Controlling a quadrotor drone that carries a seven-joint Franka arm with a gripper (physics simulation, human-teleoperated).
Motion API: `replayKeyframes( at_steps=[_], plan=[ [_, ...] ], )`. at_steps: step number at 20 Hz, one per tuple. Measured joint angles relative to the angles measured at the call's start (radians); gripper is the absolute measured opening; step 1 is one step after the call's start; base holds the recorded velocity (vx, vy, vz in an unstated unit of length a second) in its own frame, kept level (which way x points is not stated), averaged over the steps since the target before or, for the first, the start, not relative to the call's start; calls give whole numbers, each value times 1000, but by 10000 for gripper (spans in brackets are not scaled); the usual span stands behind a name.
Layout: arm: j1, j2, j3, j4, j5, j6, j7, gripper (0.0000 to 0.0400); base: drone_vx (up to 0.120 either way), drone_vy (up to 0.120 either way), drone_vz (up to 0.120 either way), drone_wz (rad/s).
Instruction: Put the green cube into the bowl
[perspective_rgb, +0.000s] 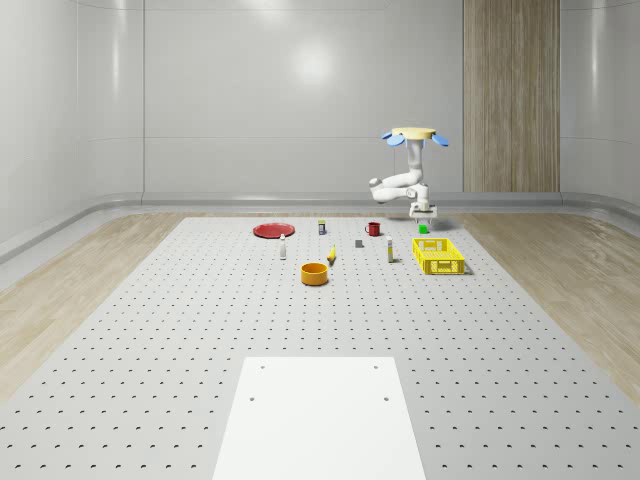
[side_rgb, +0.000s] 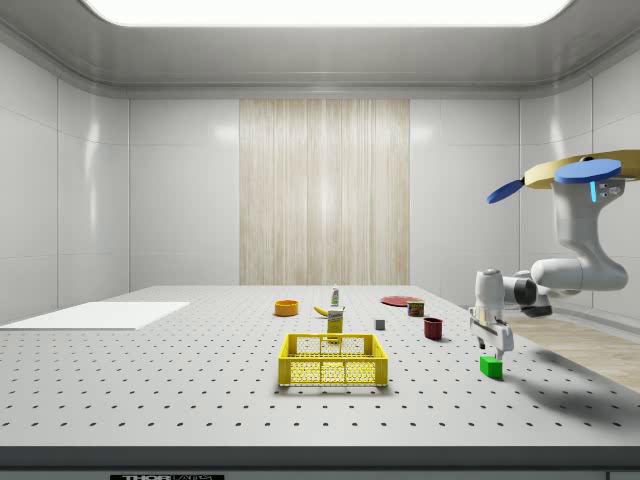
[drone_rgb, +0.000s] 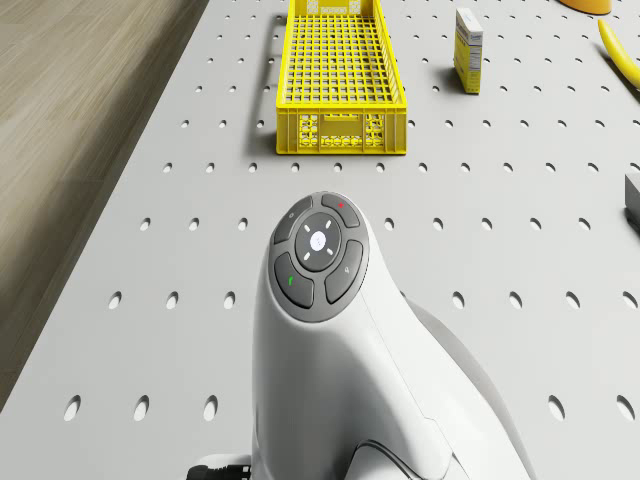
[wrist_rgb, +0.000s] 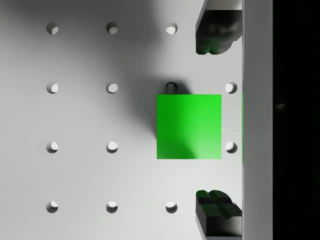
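The green cube (perspective_rgb: 424, 229) (side_rgb: 491, 367) rests on the perforated table near its far right corner. The drone (perspective_rgb: 413, 135) (side_rgb: 585, 175) hovers above that corner with its arm bent downward. My gripper (perspective_rgb: 424, 212) (side_rgb: 494, 349) hangs just above the cube and is open. In the wrist view the cube (wrist_rgb: 189, 126) lies flat on the table, in the span between the two dark fingertips (wrist_rgb: 212, 42) but offset to one side of the line joining them; my gripper (wrist_rgb: 215, 122) holds nothing. The orange bowl (perspective_rgb: 315, 273) (side_rgb: 286, 308) stands far off, near the table's middle.
A yellow crate (perspective_rgb: 438, 255) (drone_rgb: 340, 80) stands between the cube and the table's front. A red mug (perspective_rgb: 373, 228), red plate (perspective_rgb: 272, 230), banana (perspective_rgb: 331, 257), small box (drone_rgb: 468, 37) and bottles lie around the bowl. A white panel (perspective_rgb: 320, 415) covers the front.
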Motion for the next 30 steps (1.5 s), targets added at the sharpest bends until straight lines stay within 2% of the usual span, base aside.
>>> replayKeyframes(
  at_steps=[7, 13, 14, 17, 20, 25, 30],
  plan=[
    [2, -46, -97, 27, -84, 79, -13, 400, 0, 0, 0, 0],
    [4, -69, -140, 45, -120, 122, -24, 400, 0, 0, 0, 0],
    [3, -72, -145, 47, -123, 126, -24, 377, 0, 0, 0, 0],
    [1, -79, -153, 51, -130, 137, -25, 310, 0, 0, 0, 0],
    [-1, -84, -156, 54, -132, 144, -24, 278, 0, 0, 0, 0],
    [-4, -90, -157, 55, -132, 151, -22, 271, 0, 0, 0, 0],
    [-4, -92, -115, 40, -89, 135, -16, 256, 0, 0, 0, 0]
  ],
)
